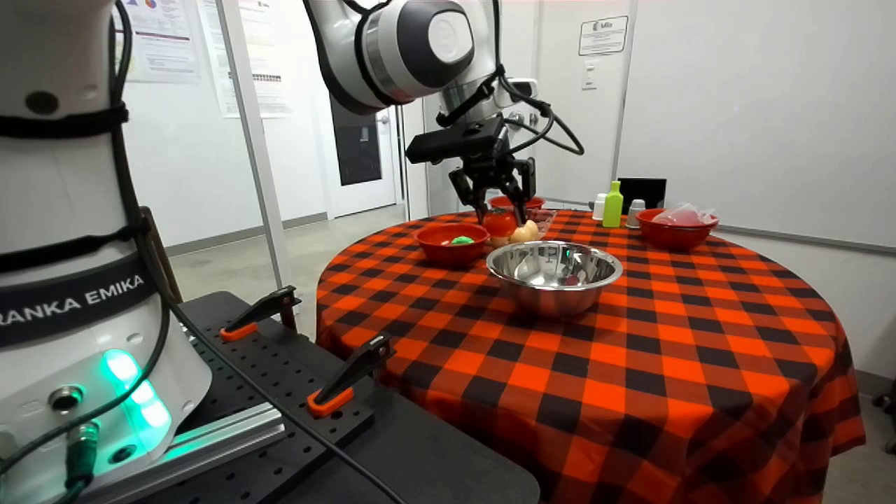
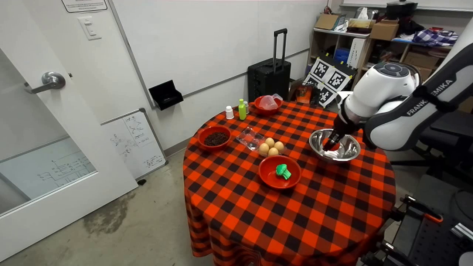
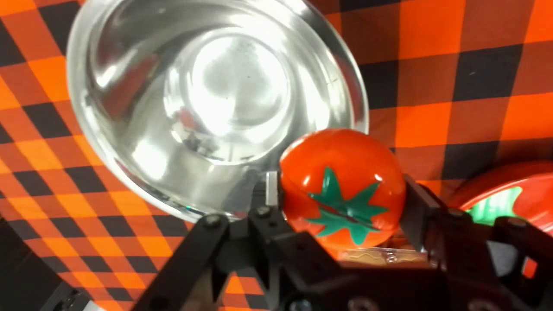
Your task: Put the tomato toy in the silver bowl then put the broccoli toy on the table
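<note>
My gripper [image 1: 501,217] is shut on the tomato toy [image 3: 341,151], a shiny red-orange ball with a green leaf top, and holds it up off the table. The tomato toy also shows between the fingers in both exterior views [image 1: 498,225] [image 2: 335,147]. In the wrist view it overlaps the rim of the silver bowl [image 3: 138,108]; its exact height is unclear. The silver bowl [image 1: 553,294] [image 2: 316,149] looks empty inside. The green broccoli toy [image 2: 283,171] lies in a red bowl [image 2: 268,179], partly hidden in the wrist view [image 3: 494,207]. The table [image 2: 236,214] has a red-and-black checked cloth.
Several eggs [image 2: 272,147] and a clear plastic carton [image 2: 248,137] sit beside the red bowl. A red bowl with dark beans [image 2: 215,139], a yellow-green bottle [image 2: 242,111], white shakers [image 2: 229,112] and a red bowl with clear plastic [image 2: 265,111] stand around the table's edge.
</note>
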{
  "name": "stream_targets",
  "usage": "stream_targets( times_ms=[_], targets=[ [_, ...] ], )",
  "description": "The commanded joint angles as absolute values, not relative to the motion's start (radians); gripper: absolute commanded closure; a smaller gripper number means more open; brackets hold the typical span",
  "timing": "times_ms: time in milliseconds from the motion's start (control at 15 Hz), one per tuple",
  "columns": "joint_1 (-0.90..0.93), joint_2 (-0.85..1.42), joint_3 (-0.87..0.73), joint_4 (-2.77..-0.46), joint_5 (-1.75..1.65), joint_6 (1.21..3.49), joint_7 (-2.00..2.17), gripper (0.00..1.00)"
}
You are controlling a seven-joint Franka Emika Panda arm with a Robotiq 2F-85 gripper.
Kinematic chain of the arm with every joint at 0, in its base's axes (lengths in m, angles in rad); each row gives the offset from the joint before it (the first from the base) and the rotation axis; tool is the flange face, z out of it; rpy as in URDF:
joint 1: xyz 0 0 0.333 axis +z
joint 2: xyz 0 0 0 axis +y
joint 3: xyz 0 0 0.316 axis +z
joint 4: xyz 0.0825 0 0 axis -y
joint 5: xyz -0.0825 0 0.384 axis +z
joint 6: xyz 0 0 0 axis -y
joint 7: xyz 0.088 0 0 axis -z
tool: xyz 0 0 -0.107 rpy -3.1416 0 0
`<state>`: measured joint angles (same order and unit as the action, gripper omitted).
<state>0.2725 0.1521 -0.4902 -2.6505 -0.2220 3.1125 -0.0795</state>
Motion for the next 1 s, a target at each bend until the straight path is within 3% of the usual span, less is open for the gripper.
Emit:
stream_targets(
  times_ms=[0, 400, 667, 933],
  targets=[
    [0.271, 0.143, -0.538, -2.634, -0.225, 3.12, -0.061, 0.62],
    [0.178, 0.21, -0.46, -2.598, -0.122, 3.116, -0.089, 0.62],
    [0.024, 0.269, -0.319, -2.564, -0.122, 3.125, -0.063, 0.62],
    [-0.012, 0.363, -0.313, -2.5, -0.127, 3.144, -0.049, 0.62]
  ],
)
